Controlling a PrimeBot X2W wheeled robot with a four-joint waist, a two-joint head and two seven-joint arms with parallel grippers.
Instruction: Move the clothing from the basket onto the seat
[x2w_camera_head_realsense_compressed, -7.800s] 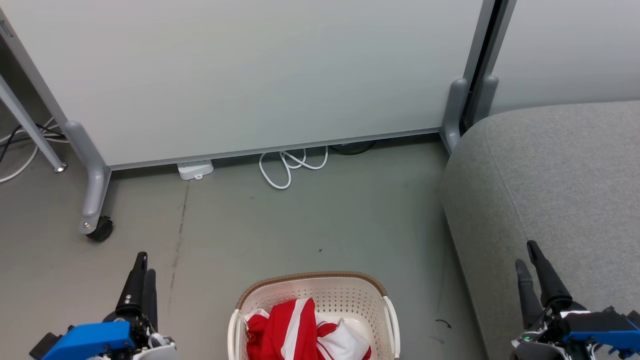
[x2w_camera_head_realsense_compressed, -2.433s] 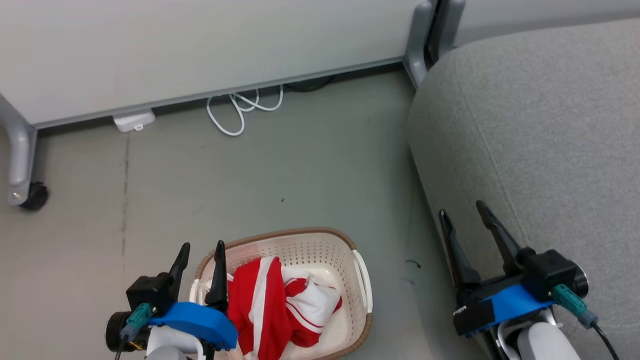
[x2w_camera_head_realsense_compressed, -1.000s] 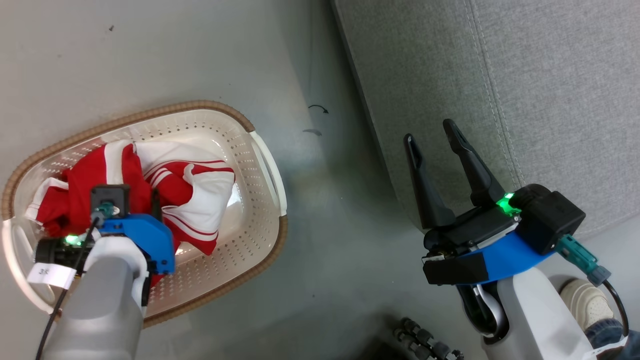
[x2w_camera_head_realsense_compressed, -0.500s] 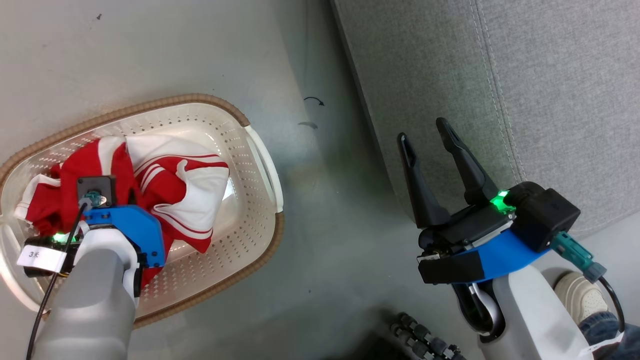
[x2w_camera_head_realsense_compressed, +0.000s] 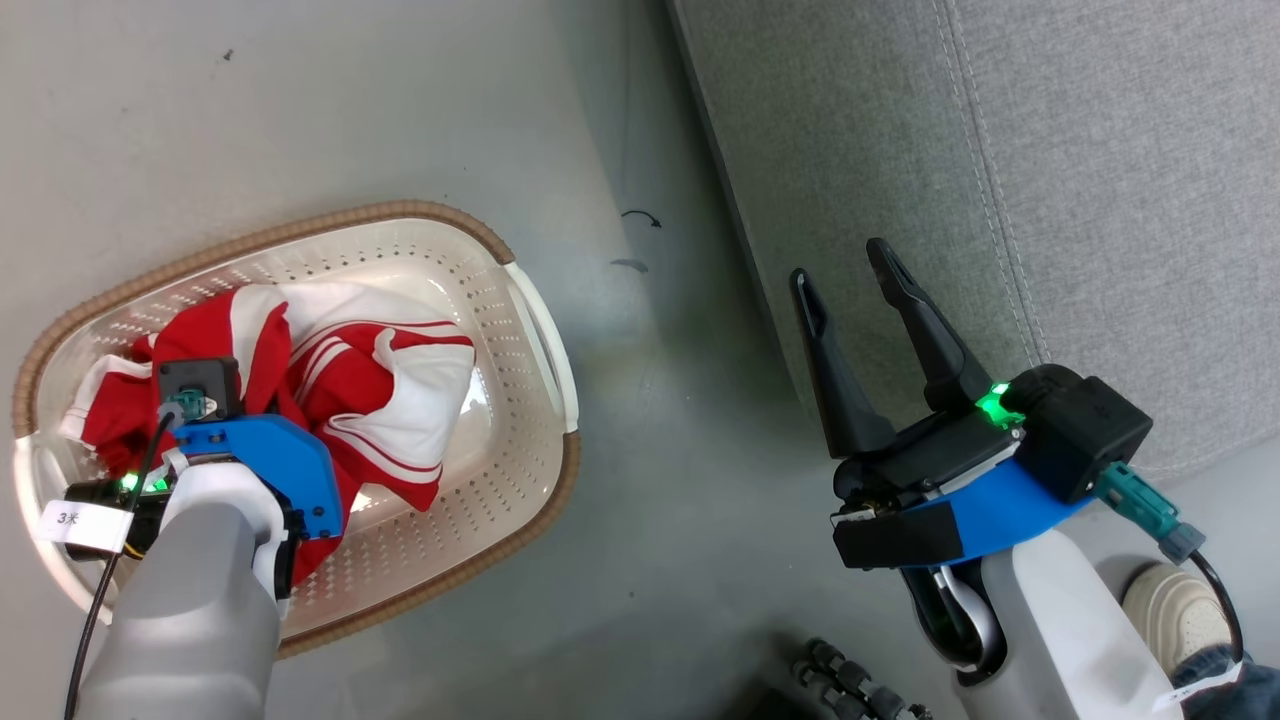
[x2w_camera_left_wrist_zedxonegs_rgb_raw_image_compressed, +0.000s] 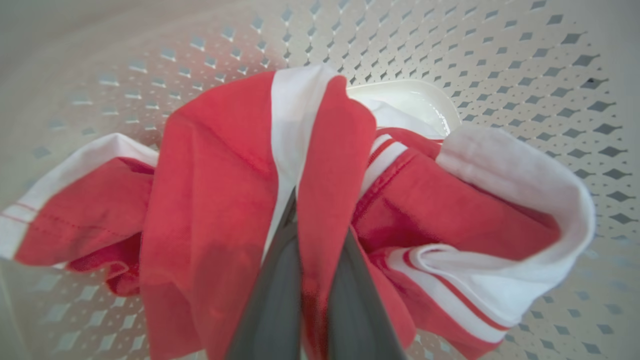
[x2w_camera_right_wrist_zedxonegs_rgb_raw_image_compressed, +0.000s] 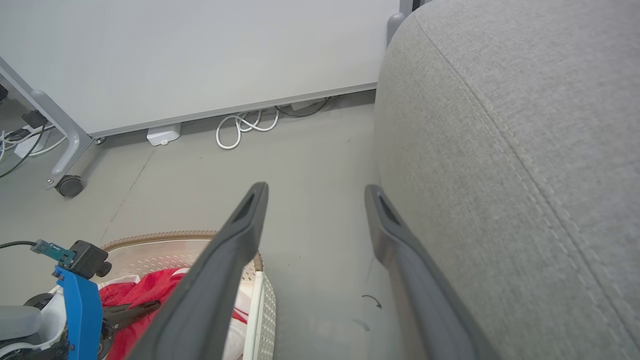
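Grey floor (x2w_camera_head_realsense_compressed: 300, 100) beneath basket (x2w_camera_head_realsense_compressed: 400, 211), beside seat (x2w_camera_head_realsense_compressed: 1100, 150)

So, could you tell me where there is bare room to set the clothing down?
The seat is bare beyond the right gripper. The floor strip between basket and seat is free too. Crowded: the basket, with clothing and left gripper.

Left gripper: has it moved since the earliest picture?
Yes. The left gripper has gone from beside the basket into it, shut on the red garment.

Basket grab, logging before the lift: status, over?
Left gripper shut on red garment, in basket. Right gripper open, empty, by seat edge. White garment bunched against it, may snag.
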